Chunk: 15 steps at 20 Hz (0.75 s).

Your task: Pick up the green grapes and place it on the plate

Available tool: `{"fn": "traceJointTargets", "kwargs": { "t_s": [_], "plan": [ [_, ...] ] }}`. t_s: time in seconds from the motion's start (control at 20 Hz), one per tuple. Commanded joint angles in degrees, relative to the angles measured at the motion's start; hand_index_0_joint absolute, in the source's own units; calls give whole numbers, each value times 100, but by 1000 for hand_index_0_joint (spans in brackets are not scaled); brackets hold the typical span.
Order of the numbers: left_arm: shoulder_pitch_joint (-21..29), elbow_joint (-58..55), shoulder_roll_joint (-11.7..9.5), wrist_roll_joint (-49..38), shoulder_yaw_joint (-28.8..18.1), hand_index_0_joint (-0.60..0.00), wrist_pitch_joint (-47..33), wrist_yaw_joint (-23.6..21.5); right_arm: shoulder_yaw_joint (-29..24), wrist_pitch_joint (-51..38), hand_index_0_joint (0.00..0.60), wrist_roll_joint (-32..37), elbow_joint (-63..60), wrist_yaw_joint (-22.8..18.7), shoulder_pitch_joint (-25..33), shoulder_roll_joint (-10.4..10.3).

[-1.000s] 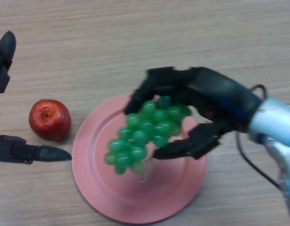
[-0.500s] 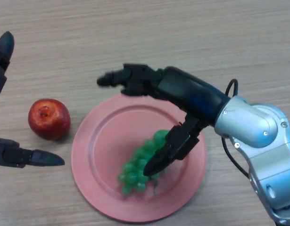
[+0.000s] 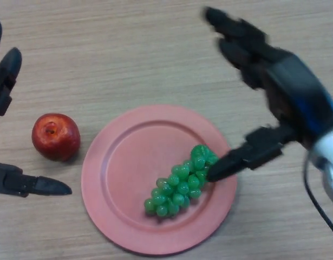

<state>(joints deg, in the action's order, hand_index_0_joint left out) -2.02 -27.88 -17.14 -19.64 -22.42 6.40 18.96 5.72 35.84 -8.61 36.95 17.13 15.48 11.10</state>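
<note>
The bunch of green grapes (image 3: 180, 182) lies on the pink plate (image 3: 123, 179), in its right half, with nothing holding it. My right hand (image 3: 285, 92) hangs above the plate's right edge, open, its fingers spread toward the far side and its thumb tip just beside the top of the bunch. My left hand (image 3: 6, 130) shows at the left edge of the view, open and idle.
A red apple (image 3: 56, 136) sits on the wooden table (image 3: 128, 49) between the plate and my left hand.
My right hand let go of the grapes, which dropped onto the plate. The hand then opened wide and drew back to the right and upward.
</note>
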Motion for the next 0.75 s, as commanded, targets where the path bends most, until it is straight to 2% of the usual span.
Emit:
{"fn": "traceJointTargets", "kwargs": {
  "t_s": [0.05,0.15,0.3,0.5,0.75],
  "plan": [
    [126,-366,-316,-156,-589,0,-643,-106,-255,-1368,0,157,566,-350,-96,86],
    [150,-599,-329,-67,-518,0,-377,-188,-195,-1035,0,-31,845,-481,-254,115],
    [196,-927,-327,-79,-433,0,69,-191,-199,-1066,0,-59,1039,-443,-495,125],
    [298,-1234,-302,-141,-281,0,469,-290,-434,-1211,0,395,1221,-445,-724,173],
    [488,-1481,-390,-230,-168,0,930,-372,-851,-1610,0,976,1277,-348,-1047,312]
  ]
}}
